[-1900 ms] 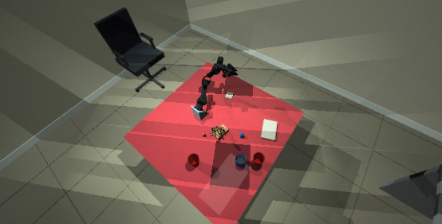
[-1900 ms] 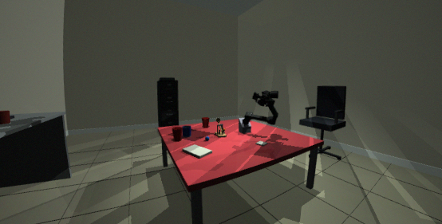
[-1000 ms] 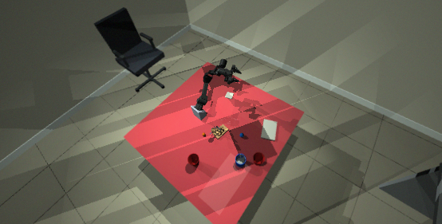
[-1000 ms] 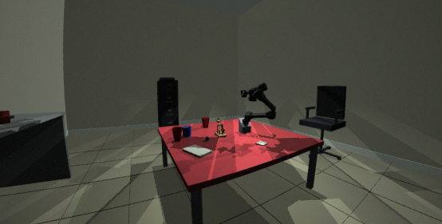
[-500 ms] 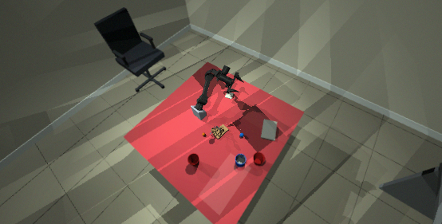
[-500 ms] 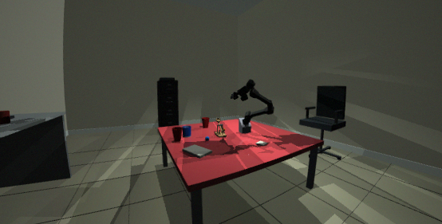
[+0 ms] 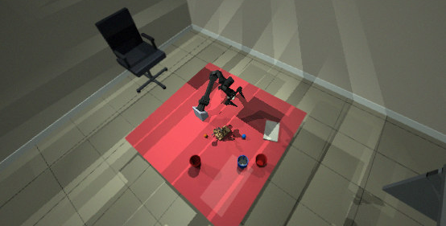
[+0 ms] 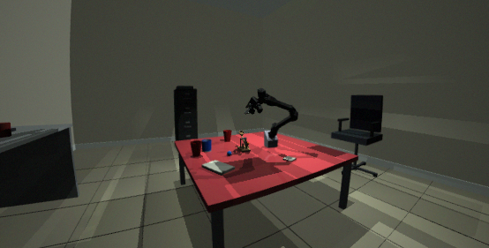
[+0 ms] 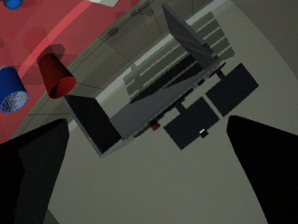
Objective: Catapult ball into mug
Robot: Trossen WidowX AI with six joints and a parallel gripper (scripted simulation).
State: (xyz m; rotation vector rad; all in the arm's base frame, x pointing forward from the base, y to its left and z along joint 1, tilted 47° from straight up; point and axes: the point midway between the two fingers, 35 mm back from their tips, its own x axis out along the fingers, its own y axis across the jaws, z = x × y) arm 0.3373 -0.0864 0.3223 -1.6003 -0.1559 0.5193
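Observation:
The catapult point(image 7: 221, 133) point(image 8: 244, 148), small and wooden, stands mid-table. A blue ball point(image 7: 244, 136) point(image 8: 229, 154) point(image 9: 13, 4) lies on one side of it. A small orange ball point(image 7: 205, 136) lies on the other side. The blue mug point(image 7: 242, 162) point(image 8: 206, 145) point(image 9: 11, 86) stands upright beside a red mug point(image 7: 261, 160) point(image 8: 196, 148) point(image 9: 56, 77). My gripper point(image 7: 240, 101) point(image 8: 247, 112) point(image 9: 150, 126) is open and empty, high above the table and away from the catapult and balls. Whether the catapult's cup holds anything is too small to tell.
Another red mug point(image 7: 195, 161) point(image 8: 227, 135) stands apart on the red table point(image 7: 161, 140) point(image 8: 265, 182). A pale book point(image 7: 271, 131) point(image 8: 218, 167) lies near one edge. A small pale object point(image 8: 289, 159) lies near the arm's base. An office chair point(image 7: 141, 57) point(image 8: 357, 135) stands beyond the table.

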